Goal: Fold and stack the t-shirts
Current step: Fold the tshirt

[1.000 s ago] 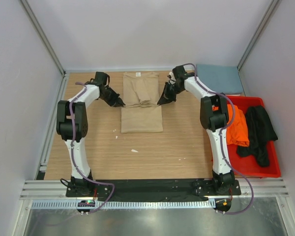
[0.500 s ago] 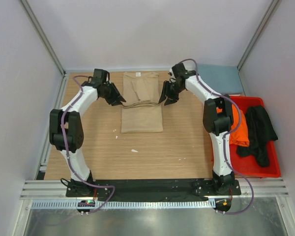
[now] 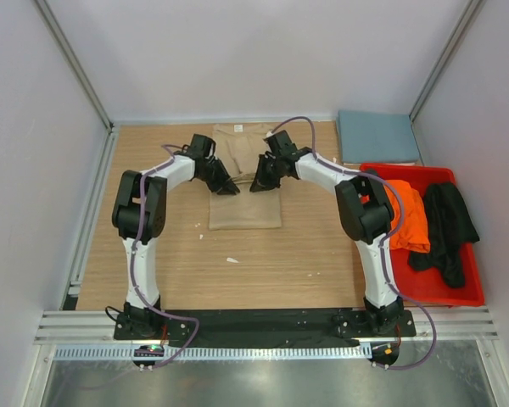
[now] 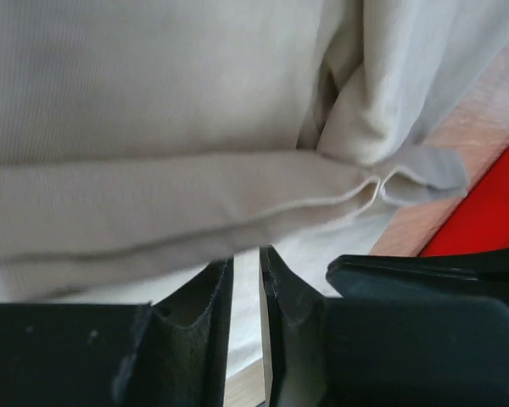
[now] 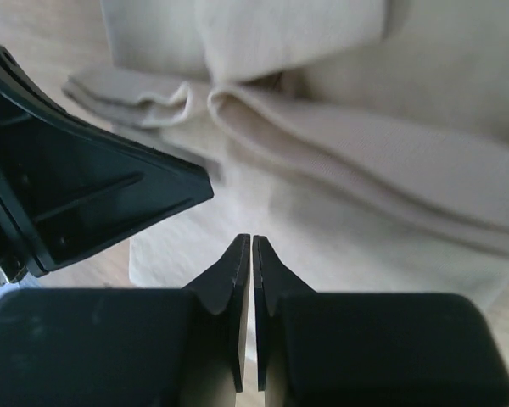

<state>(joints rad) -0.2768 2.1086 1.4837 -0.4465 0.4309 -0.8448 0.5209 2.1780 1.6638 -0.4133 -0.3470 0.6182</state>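
Tan-beige cloth t-shirt point(image 3: 246, 212), part folded, lies centre-far on the wooden tabletop point(image 3: 280, 271); bare wood shows on its near and left sides. My left claw point(image 3: 232, 188) and right claw point(image 3: 256, 185) sit close together over its folded edge. Right claw clenched, nothing in it. Left claw is a narrow slit apart at the fold; can't tell if it pinches cloth. Slate-blue folded t-shirt point(image 3: 377, 136) lies in the far right corner. Red plastic bin point(image 3: 467, 297) at the right edge holds an orange t-shirt point(image 3: 407, 216) and a black t-shirt point(image 3: 445, 225). Small white scrap point(image 3: 232, 259) lies on the near wood.
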